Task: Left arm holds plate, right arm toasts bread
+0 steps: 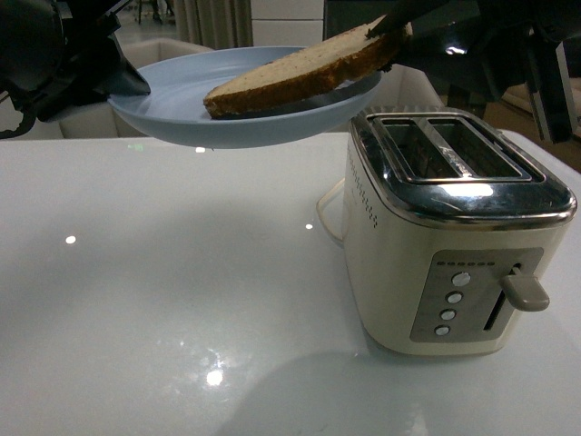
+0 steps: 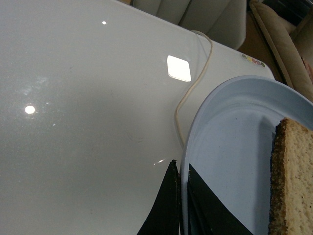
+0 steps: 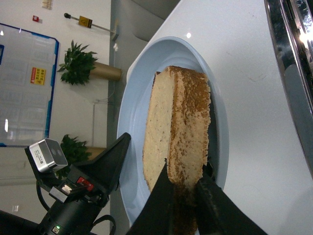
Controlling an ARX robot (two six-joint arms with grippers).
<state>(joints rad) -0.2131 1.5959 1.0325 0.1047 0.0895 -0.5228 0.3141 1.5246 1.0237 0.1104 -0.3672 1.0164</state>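
Note:
The pale blue plate (image 1: 182, 104) hangs in the air above the white table, left of the toaster. My left gripper (image 1: 127, 84) is shut on its left rim; in the left wrist view the jaws pinch the plate (image 2: 230, 142) edge at my left gripper (image 2: 180, 169). The bread (image 1: 300, 71) slants over the plate, its far end raised, its near end low on the plate. My right gripper (image 1: 386, 25) is shut on that raised end. In the right wrist view the bread (image 3: 178, 127) sits between the jaws of my right gripper (image 3: 185, 177), over the plate (image 3: 134, 112).
A cream toaster (image 1: 445, 245) with two open chrome slots (image 1: 445, 150) stands on the table (image 1: 163, 300) at the right, its lever (image 1: 525, 291) up. Its cord (image 2: 193, 83) runs across the table behind it. Chairs stand beyond the table's far edge.

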